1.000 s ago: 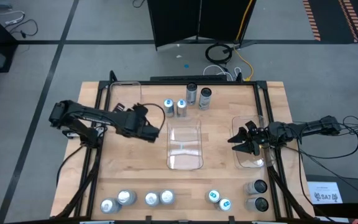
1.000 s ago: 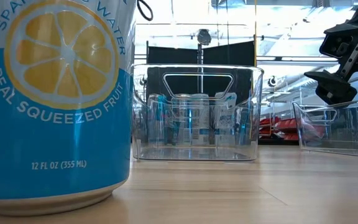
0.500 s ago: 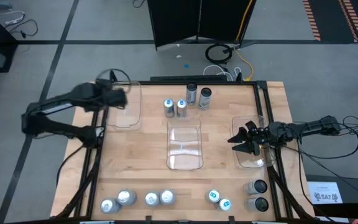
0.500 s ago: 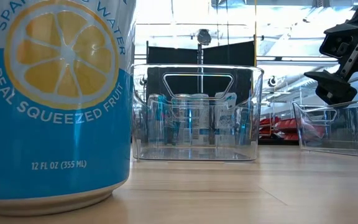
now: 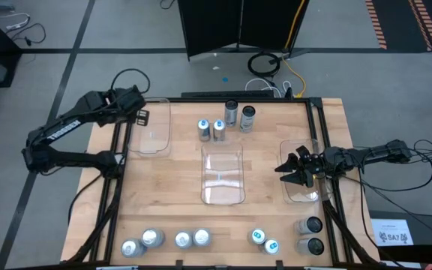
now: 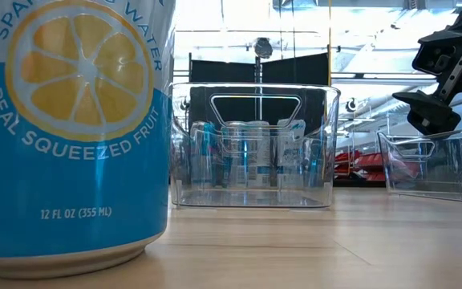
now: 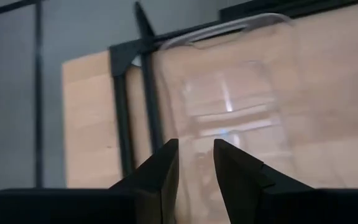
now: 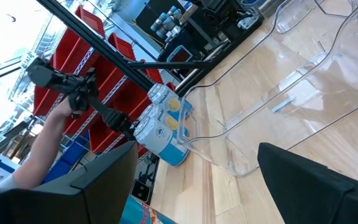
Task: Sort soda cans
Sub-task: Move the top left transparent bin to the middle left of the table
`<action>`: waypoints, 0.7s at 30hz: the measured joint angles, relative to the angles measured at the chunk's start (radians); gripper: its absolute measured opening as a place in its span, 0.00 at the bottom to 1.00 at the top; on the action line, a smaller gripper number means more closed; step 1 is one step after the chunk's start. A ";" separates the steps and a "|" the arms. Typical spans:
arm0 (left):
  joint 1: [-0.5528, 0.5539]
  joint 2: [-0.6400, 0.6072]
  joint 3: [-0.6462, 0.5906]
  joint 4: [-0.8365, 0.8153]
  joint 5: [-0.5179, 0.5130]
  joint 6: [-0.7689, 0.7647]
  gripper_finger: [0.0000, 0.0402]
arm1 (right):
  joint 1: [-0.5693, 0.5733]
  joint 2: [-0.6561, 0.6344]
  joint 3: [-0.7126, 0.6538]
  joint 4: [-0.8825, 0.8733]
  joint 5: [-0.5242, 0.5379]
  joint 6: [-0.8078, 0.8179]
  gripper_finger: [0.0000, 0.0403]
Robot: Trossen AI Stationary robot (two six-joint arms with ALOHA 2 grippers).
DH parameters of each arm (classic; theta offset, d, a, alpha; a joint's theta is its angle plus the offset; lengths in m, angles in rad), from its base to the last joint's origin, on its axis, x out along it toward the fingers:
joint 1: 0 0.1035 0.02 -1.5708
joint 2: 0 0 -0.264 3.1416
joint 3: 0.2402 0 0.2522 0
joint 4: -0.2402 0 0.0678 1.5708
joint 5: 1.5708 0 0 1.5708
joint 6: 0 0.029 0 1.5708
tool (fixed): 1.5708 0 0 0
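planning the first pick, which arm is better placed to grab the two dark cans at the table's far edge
Right, probably. The left gripper hangs over the far-left bin, roughly level with the dark cans. The right gripper, open, sits over the right bin, closer to them.

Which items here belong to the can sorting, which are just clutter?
Job: soda cans in pairs along the near edge and far edge; three clear bins; left gripper; right gripper.
Clutter: coiled cables and dark panel on the floor.

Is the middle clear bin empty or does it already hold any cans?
Empty. From above, the middle clear bin shows only bare floor; the nearest soda cans stand on the table beyond its far end. The low view looks straight through its walls.
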 joint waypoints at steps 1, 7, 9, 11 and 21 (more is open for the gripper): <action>0.021 0.008 0.000 -0.001 -0.002 0.009 0.28 | 0.000 0.000 0.000 0.000 0.000 0.000 0.81; 0.131 0.040 -0.066 0.053 0.013 0.098 0.28 | 0.000 0.000 0.000 0.000 0.000 0.000 0.81; 0.167 0.038 -0.120 0.096 0.032 0.130 0.28 | 0.000 0.000 0.000 0.001 0.000 0.000 0.81; 0.200 0.036 -0.181 0.149 0.044 0.141 0.28 | 0.000 0.000 0.000 0.001 0.000 0.000 0.81; 0.327 0.036 -0.411 0.383 0.186 0.213 0.28 | 0.000 0.000 0.000 0.002 0.000 0.000 0.81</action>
